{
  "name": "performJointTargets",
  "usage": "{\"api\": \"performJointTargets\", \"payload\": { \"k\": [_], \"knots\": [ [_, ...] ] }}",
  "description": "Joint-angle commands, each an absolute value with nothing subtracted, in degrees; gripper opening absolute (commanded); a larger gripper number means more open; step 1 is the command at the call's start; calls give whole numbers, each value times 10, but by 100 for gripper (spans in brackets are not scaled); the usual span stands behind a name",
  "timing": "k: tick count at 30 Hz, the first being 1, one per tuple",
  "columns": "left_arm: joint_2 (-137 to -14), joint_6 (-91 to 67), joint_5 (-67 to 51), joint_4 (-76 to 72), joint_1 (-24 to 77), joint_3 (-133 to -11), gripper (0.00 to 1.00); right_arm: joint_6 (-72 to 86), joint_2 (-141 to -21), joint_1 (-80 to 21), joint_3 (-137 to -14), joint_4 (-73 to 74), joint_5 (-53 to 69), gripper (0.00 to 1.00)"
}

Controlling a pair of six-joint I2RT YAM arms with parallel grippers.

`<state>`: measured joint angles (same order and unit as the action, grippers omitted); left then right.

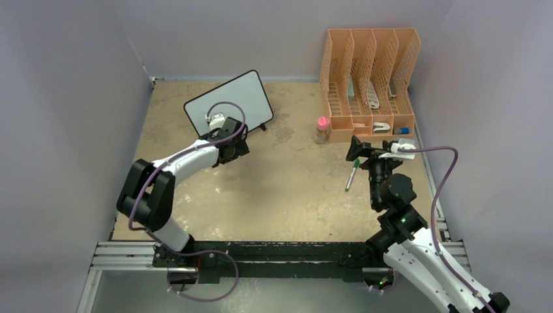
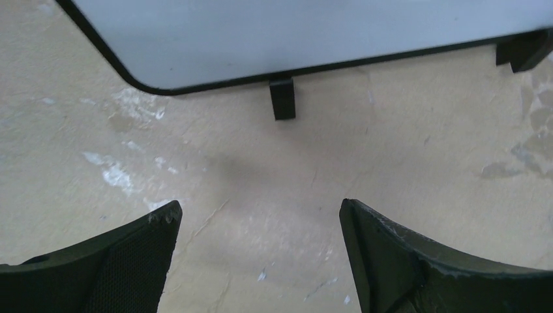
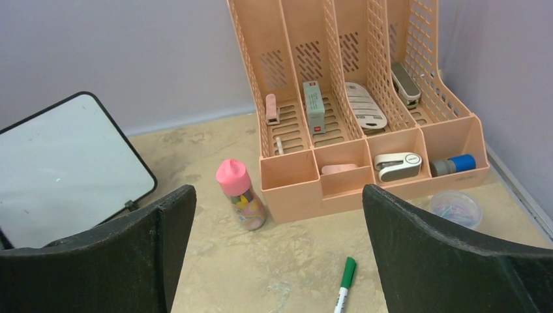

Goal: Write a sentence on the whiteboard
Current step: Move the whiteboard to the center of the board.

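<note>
Fingers on both my grippers stand wide apart, holding nothing. The small rectangular whiteboard with a thin black frame and rounded corners (image 1: 228, 104) stands toward the far left corner of the worn beige worktop (image 1: 287, 202), propped on two small black feet (image 2: 282, 99) with its face tilted back. My left gripper (image 1: 229, 147) hovers just in front of the board's lower edge, apart from it. From that wrist I see only bare worktop between my left fingers (image 2: 130, 261), with the board's bottom rim straight ahead.

My right gripper (image 1: 357, 149) is near the right edge of the worktop, in front of the peach plastic four-slot file organiser (image 1: 368, 85) that stands at the far right corner. A white marker with a green cap (image 1: 352, 175) lies flat on the worktop just left of that gripper, touching neither finger. A small clear bottle with a pink cap (image 1: 321, 129) stands upright just beside the organiser's front left corner.
</note>
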<state>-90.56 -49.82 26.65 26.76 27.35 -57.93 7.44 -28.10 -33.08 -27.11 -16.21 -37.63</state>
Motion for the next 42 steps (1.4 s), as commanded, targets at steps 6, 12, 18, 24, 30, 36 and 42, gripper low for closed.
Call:
{"api": "performJointTargets", "payload": {
  "k": [6,12,18,24,30,36,42],
  "knots": [
    [-995,-529,283,187,246,-642,81,58,-292,-334,-290,-189,-371,99],
    [-1032,-513,297,163,231,-663,63,57,-298,-334,-290,-191,-367,99],
    [-1068,-499,301,153,225,-685,43,54,-300,-334,-289,-192,-370,99],
    [-1083,-488,301,144,221,-690,28,52,-304,-334,-289,-192,-370,99],
    [-1069,-490,277,149,222,-667,8,51,-307,-334,-290,-193,-366,99],
    [-1031,-519,264,175,255,-612,0,50,-301,-334,-287,-198,-353,99],
    [-982,-592,241,199,299,-550,0,57,-294,-334,-287,-200,-337,99]
  ]
}}
